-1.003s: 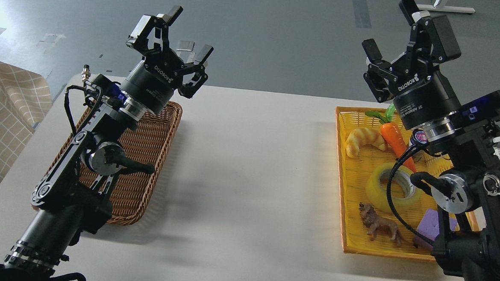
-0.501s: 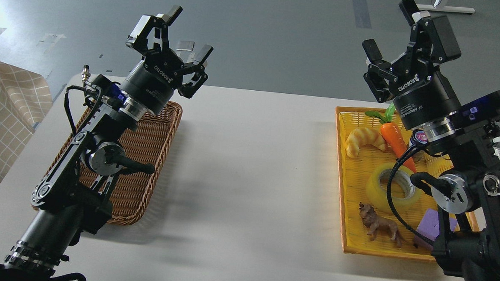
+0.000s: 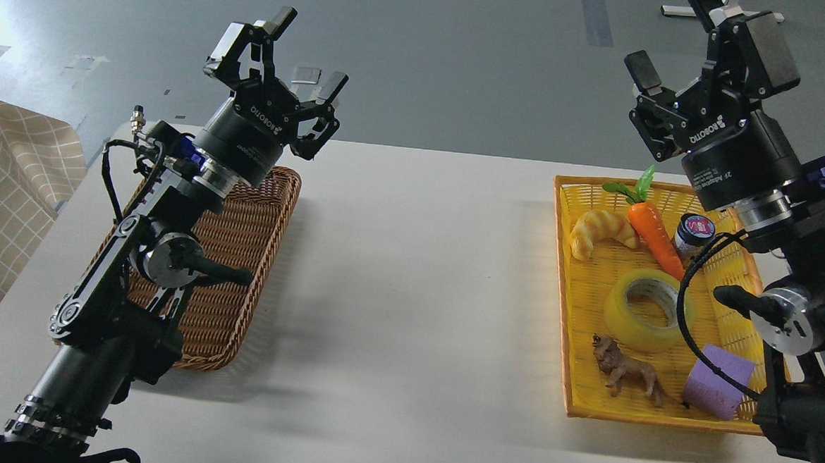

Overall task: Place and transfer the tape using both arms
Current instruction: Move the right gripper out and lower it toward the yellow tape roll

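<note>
Yellow tape roll (image 3: 648, 309) lies flat in yellow basket (image 3: 565, 282) on tabletop (image 3: 410, 274), between carrot (image 3: 655, 230) and toy lion (image 3: 624, 369). Left gripper (image 3: 302, 53) and right gripper (image 3: 677, 34) raised, fingers apart, empty.

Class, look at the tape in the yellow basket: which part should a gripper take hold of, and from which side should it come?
Grip the tape across its ring wall, one finger in the core hole, one outside, coming from above. It lies flat with the hole facing up, and the lion, block and carrot crowd its sides. The right gripper, open, is nearest.
</note>
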Robot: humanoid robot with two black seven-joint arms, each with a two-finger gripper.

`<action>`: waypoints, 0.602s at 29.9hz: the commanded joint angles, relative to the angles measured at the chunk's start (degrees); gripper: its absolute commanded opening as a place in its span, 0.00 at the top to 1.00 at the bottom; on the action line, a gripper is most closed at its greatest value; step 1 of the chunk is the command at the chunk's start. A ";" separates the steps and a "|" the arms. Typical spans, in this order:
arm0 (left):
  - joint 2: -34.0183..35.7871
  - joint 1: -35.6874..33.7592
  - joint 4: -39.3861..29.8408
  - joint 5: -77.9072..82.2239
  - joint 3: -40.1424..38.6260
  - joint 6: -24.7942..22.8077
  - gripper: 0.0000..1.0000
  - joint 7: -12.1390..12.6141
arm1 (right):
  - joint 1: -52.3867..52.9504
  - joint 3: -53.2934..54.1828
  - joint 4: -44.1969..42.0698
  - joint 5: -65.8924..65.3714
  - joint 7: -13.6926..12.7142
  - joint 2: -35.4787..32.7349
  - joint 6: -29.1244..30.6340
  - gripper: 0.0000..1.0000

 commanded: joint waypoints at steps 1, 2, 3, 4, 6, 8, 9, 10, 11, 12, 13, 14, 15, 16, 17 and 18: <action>-0.04 0.10 0.04 0.01 -0.07 0.05 0.02 0.01 | -0.33 -0.34 -0.02 -1.63 0.06 -6.90 -0.01 0.00; -0.04 0.10 0.04 0.01 -0.07 0.05 0.02 0.01 | -0.76 -0.34 0.06 -4.68 0.15 -9.27 -0.01 0.00; -0.04 0.10 0.04 0.01 -0.07 0.05 0.02 0.01 | -0.94 -0.25 0.06 -7.06 0.15 -10.07 -0.01 0.00; -0.04 0.10 0.04 0.01 -0.16 0.05 0.02 0.01 | -1.12 -0.16 0.06 -12.14 0.59 -10.87 -0.10 0.00; -0.04 0.19 0.04 0.01 -0.16 0.14 0.02 0.01 | -1.29 0.01 0.50 -19.20 1.38 -11.31 -0.10 0.00; -0.04 0.27 0.04 0.10 -0.16 0.14 0.02 0.01 | -2.17 0.01 0.85 -24.46 1.47 -12.36 -0.10 0.00; -0.04 0.36 0.04 0.10 -0.16 0.14 0.02 0.01 | -2.26 0.10 1.03 -25.80 1.47 -12.80 -0.18 0.00; -0.04 0.62 0.04 0.10 -0.16 0.14 0.02 0.01 | -2.61 0.02 1.55 -27.98 1.47 -13.42 -0.27 0.00; -0.04 0.63 0.04 0.10 -0.07 0.14 0.02 0.01 | -3.13 0.01 1.99 -29.75 1.56 -14.21 -0.27 0.00; 0.04 0.63 0.04 0.10 -0.16 0.14 0.02 0.01 | -3.49 0.01 2.17 -30.81 1.65 -15.08 -0.27 0.00; 0.13 0.63 0.04 0.10 -0.07 0.14 0.02 0.01 | -3.84 0.01 2.35 -31.60 1.82 -16.14 -0.27 0.00; 0.22 0.71 0.04 0.10 -0.16 0.14 0.02 0.01 | -4.45 -0.07 2.61 -32.13 2.95 -18.76 -0.27 0.00; 0.22 0.80 0.04 0.10 -0.16 0.14 0.02 0.01 | -4.72 -0.07 2.70 -32.14 3.92 -20.00 -0.19 0.00; 0.31 1.06 0.04 0.10 -0.16 0.14 0.02 0.01 | -5.33 -0.07 2.96 -32.05 6.72 -21.93 -0.01 0.00; 0.31 1.24 0.04 0.10 -0.16 0.14 0.02 0.01 | -5.86 0.19 3.14 -31.88 10.05 -23.34 0.08 0.00; 0.31 1.33 0.04 0.10 -0.16 0.14 0.02 0.01 | -6.04 0.54 3.23 -31.79 11.39 -23.70 -0.01 0.00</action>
